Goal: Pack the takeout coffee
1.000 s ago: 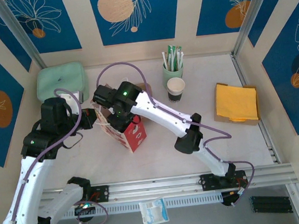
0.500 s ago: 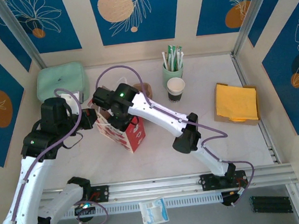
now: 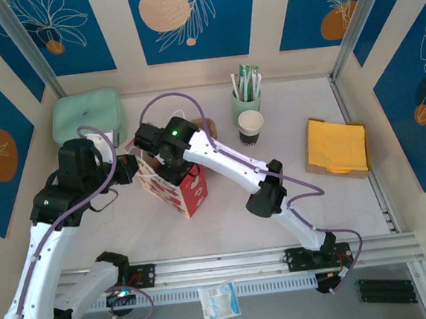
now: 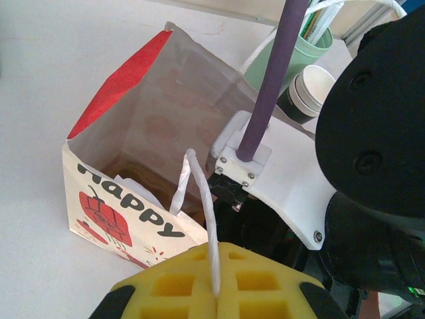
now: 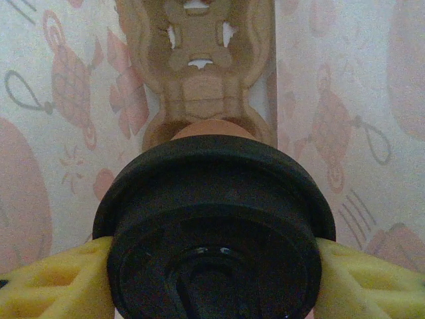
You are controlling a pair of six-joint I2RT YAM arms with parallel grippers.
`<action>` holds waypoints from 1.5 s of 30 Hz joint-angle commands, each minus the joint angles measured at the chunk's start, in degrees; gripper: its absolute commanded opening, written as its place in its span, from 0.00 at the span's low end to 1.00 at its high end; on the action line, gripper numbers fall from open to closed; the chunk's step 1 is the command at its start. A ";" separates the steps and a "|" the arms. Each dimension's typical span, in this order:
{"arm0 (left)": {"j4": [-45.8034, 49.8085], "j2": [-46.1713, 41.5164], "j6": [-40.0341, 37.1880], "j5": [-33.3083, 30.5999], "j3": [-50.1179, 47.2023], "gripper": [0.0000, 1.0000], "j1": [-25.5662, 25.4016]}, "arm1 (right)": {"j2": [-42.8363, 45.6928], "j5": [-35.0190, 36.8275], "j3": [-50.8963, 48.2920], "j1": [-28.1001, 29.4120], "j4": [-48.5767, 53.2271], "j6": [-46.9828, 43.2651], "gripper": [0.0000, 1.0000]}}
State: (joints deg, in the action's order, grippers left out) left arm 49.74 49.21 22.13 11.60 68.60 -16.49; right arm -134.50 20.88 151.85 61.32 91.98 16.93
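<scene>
Black-lidded takeout coffee (image 5: 214, 199) down inside the paper bag (image 3: 182, 190).
Gripped between the 2 yellow pads (image 5: 53, 282) of the right gripper (image 5: 214, 282), within the bag's printed walls; bag upright, mouth open, left of the table's (image 3: 205, 235) middle; left gripper (image 4: 216, 292) clenched on its white cord handle (image 4: 211, 232).

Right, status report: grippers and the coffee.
Left gripper shut on the white handle of the paper bag. Right gripper shut on the takeout coffee, inside the bag. Something white low in the bag, can't identify.
</scene>
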 commanded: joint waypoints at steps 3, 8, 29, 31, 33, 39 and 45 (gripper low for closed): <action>-0.52 -0.43 0.19 0.53 -0.21 0.00 0.58 | -0.68 -2.23 -0.25 -0.45 2.15 0.50 0.58; -0.59 -0.23 0.19 0.78 -0.14 0.00 0.58 | -2.45 -2.78 -0.37 -1.13 2.14 1.00 0.58; -0.52 -0.34 0.11 0.79 -0.52 0.00 0.58 | -3.32 -2.77 -0.24 -1.21 2.05 1.52 0.58; -0.60 -0.31 0.11 0.80 -0.57 0.00 0.58 | -3.23 -2.62 -0.23 -1.23 2.11 1.50 0.58; -0.69 -0.25 0.10 0.88 -0.55 0.00 0.58 | -3.23 -2.67 -0.16 -1.24 2.14 1.58 0.58; -0.46 -0.43 0.02 0.80 -0.55 0.00 0.58 | -3.14 -2.52 -0.15 -1.14 2.28 1.70 0.58; -0.35 -0.52 -0.09 0.69 -0.71 0.00 0.58 | -3.16 -2.52 -0.24 -1.14 2.35 1.70 0.58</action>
State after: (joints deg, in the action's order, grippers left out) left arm 49.74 49.23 22.17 11.60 68.60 -16.49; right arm -138.04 19.46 151.50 59.99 92.53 17.58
